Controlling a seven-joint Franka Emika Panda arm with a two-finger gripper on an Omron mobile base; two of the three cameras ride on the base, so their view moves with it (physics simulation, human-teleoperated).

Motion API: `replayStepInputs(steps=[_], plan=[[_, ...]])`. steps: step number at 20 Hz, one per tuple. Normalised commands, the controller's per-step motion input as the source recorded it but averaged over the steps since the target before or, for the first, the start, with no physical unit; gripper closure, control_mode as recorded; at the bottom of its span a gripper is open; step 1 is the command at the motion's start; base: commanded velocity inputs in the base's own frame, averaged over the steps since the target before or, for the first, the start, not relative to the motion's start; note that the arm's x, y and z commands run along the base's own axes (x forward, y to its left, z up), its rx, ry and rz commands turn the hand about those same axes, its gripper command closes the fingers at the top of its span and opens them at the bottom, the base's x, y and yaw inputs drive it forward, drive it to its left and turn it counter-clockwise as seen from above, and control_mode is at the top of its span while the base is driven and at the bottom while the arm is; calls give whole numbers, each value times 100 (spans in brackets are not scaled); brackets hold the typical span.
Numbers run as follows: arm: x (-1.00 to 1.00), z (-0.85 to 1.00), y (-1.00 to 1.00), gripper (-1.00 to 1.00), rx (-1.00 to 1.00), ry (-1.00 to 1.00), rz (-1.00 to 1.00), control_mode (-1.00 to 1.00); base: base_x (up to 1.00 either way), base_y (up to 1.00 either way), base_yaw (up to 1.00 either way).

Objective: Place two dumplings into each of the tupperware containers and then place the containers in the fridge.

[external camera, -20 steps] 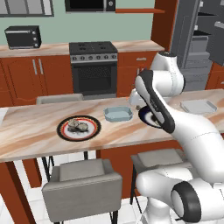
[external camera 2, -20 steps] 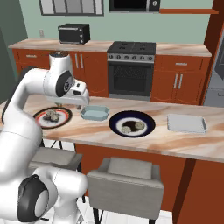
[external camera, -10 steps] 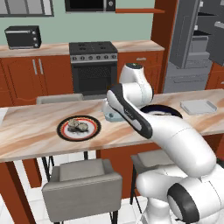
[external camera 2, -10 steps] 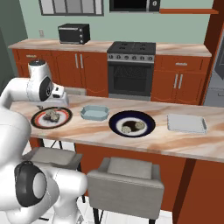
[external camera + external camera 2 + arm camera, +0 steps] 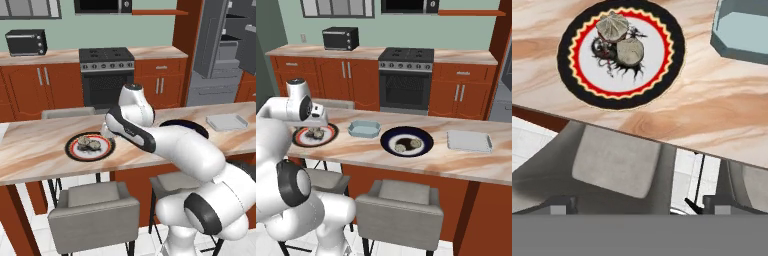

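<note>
Fingers (image 5: 562,204) are standing wide apart with nothing between them, the gripper (image 5: 639,205) hanging over a grey stool (image 5: 614,165) at the counter edge (image 5: 677,127). Two dumplings (image 5: 621,40) are sitting touching on the red-and-black-rimmed plate (image 5: 574,82). The pale blue tub (image 5: 744,27) is waiting just beside it, the flat grey tub (image 5: 469,141) resting well apart, beyond the dark-blue plate (image 5: 406,142).

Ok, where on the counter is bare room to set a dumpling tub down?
Bare counter lies between dark-blue plate and grey tub, and along the near edge. Crowded: red-rimmed plate, blue tub.
</note>
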Motion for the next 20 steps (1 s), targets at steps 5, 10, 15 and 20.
replayStepInputs(steps=[5,10,15,20], plan=[[43,-51,25,-100,0,3,1,-100,0,0,0],[26,-43,18,-100,0,1,0,-100,0,0,0],[25,-19,6,-100,0,2,0,-100,0,0,0],[22,-17,19,-100,0,4,0,-100,0,0,0]])
